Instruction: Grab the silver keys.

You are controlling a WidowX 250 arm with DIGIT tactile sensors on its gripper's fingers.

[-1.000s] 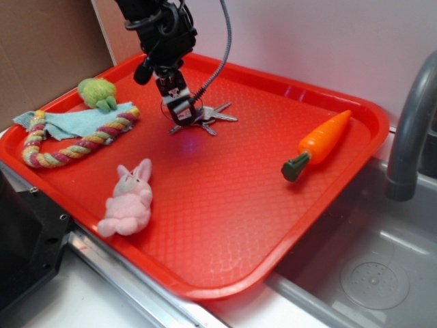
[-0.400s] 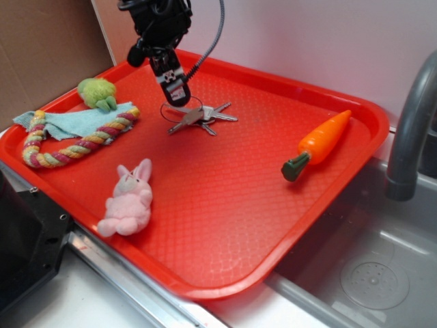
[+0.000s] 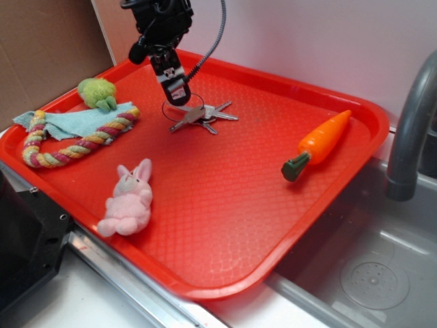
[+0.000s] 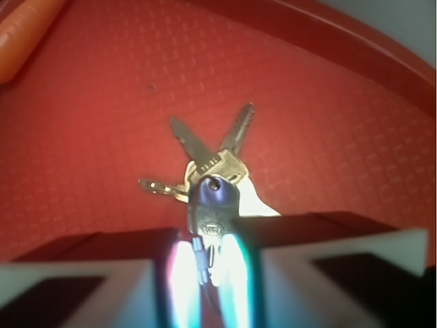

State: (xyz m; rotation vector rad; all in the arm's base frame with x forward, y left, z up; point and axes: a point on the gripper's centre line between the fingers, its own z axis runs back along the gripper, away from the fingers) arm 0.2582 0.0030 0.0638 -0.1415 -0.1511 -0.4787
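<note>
Inside red tray point(image 3: 328, 205), silver keys point(image 3: 205, 116), carrot point(image 3: 321, 140), bunny point(image 3: 128, 198).

A red tray point(image 3: 225, 225) carried the keys point(image 3: 203, 117) under the end effector point(image 3: 175, 91), carrot point(image 3: 318, 143) right, bunny point(image 3: 128, 200), rope point(image 3: 75, 141) and cloth point(image 3: 72, 121) left.

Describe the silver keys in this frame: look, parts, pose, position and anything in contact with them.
The silver keys are a small bunch of flat grey metal keys on one thin wire ring, lying fanned out on the far part of the red tray. In the wrist view, the wire ring runs between the fingers of the gripper, blades pointing away; whether the fingers actually pinch it cannot be told. The ring loops toward the gripper. Nothing else on the tray touches the keys.
</note>
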